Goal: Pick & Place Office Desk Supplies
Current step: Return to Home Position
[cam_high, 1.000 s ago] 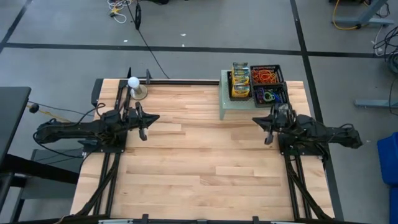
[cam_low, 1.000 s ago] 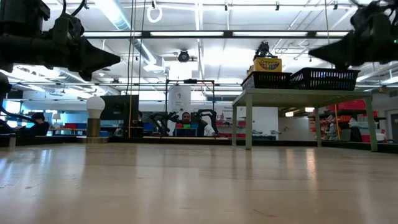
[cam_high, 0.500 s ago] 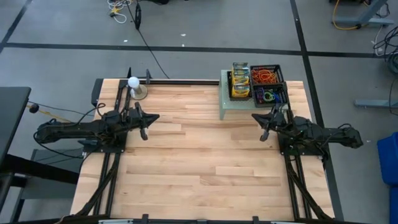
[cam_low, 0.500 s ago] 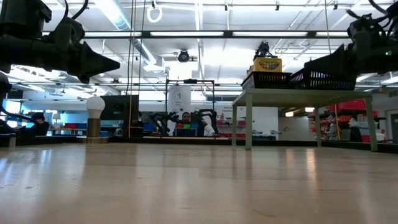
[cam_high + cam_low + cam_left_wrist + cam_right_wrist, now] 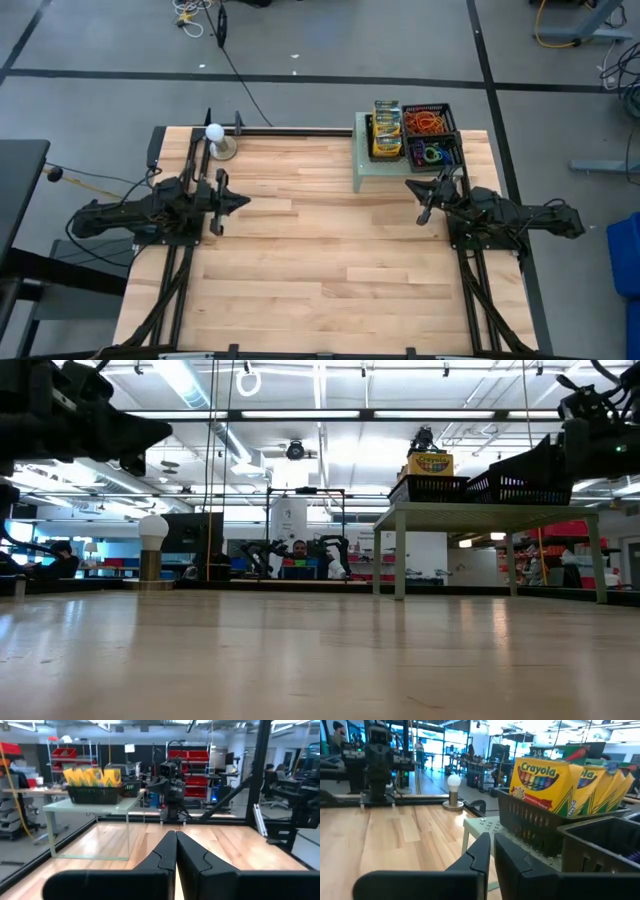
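While both arms hang over the worktop [image 5: 330, 270], the left tool [image 5: 175, 836] has its two fingers pressed together and holds nothing. The right tool [image 5: 490, 839], close to the pale shelf [image 5: 362, 172], is closed too, with nothing in it and touching nothing. Three black bins sit on the shelf. The first bin [image 5: 369, 138] holds yellow crayon boxes [image 5: 387, 130] standing up. The second bin [image 5: 452, 116] holds orange and red rubber bands [image 5: 428, 122]. The third bin [image 5: 459, 156] holds purple and green bands [image 5: 430, 155].
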